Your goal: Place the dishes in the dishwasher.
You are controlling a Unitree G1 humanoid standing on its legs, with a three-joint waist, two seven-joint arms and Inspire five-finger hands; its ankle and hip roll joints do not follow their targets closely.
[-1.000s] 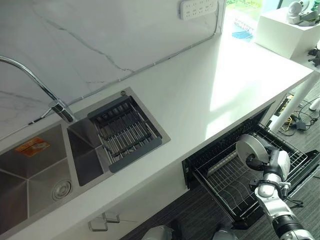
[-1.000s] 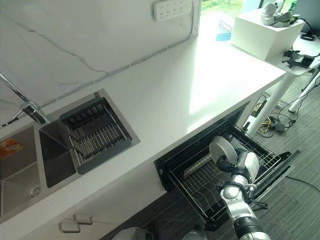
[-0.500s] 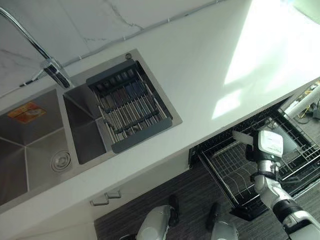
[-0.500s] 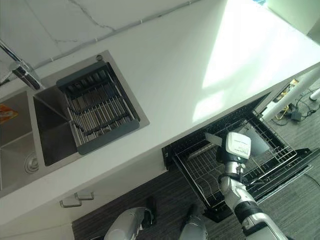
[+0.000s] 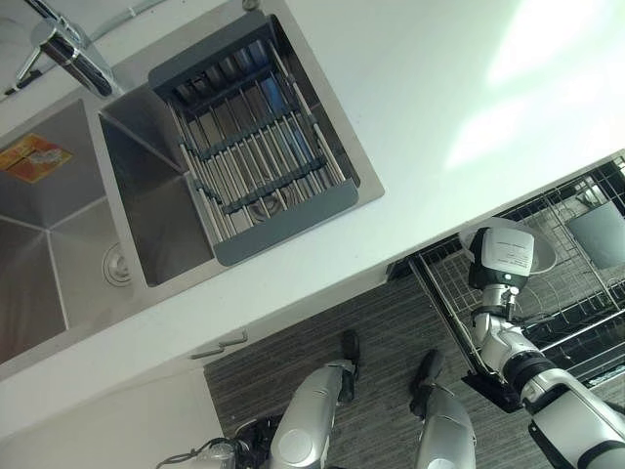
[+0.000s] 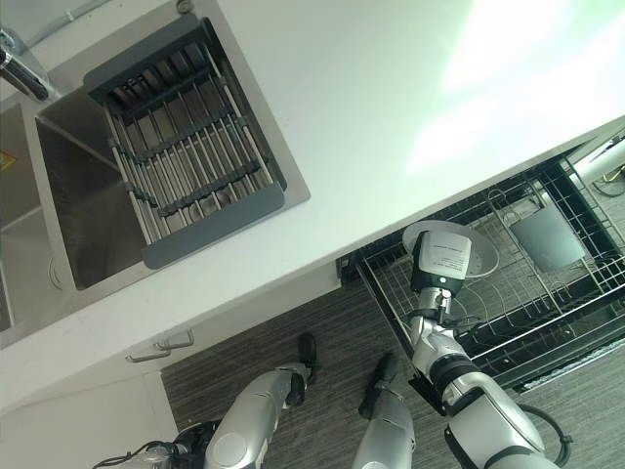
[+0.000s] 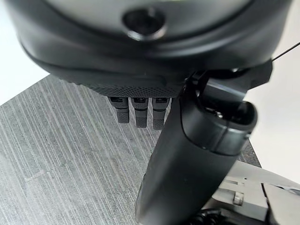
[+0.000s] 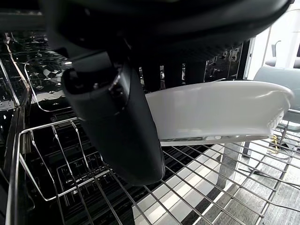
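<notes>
Bright daylight patch, greenish, on counter at upper right of eye views; washed out there. Sink evenly lit, soft sheen. Dishwasher rack under counter edge in shadow, wires glinting. Left hand close to lens, blurred, floor sharp. Right hand dark, soft; plate white, bright-lit.

Steel double sink in white countertop; grey drying rack across basin; faucet behind.
</notes>
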